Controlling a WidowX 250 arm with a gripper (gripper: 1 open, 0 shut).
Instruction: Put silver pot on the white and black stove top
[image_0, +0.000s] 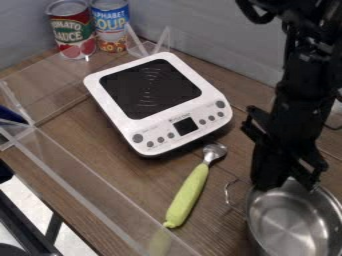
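Observation:
The silver pot is at the bottom right, partly cut off by the frame edge, its shiny inside showing. My black gripper points straight down, and its fingers are closed on the pot's far-left rim. The white and black stove top lies on the wooden table to the upper left of the pot, with nothing on its black glass. The pot is well apart from the stove top.
An ice cream scoop with a yellow-green handle lies between the stove top and the pot. Two labelled tin cans stand at the back left. A clear plastic wall runs along the table's left and front edge.

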